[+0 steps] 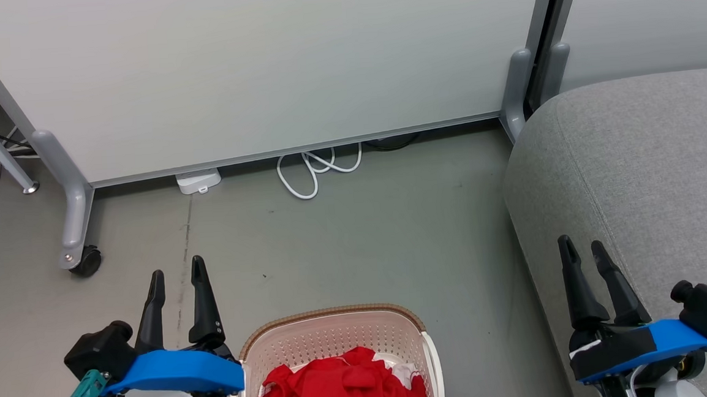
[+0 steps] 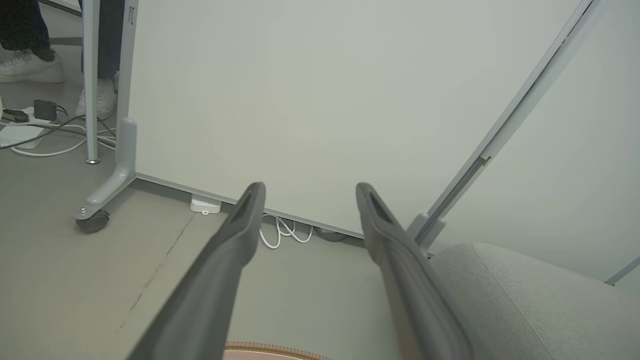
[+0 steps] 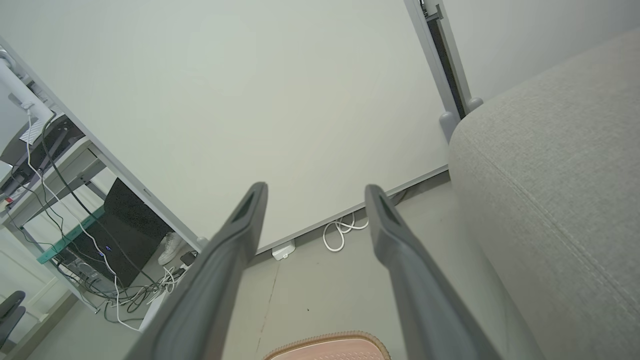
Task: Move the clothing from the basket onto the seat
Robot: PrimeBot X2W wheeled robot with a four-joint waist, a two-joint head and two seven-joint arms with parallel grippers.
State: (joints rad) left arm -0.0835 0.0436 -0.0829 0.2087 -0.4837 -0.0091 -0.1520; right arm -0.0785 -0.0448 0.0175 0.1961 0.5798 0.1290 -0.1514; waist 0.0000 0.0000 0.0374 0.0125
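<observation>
Left tool, released, hangs left of the basket holding red clothing; right tool, released, by the seat.

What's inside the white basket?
Red clothing with bits of white lies heaped inside the basket. The heap covers the basket's bottom, so anything underneath it is hidden.

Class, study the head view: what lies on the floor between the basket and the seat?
Nothing lies there. In the head view, a bare strip of grey floor separates the basket from the seat.
</observation>
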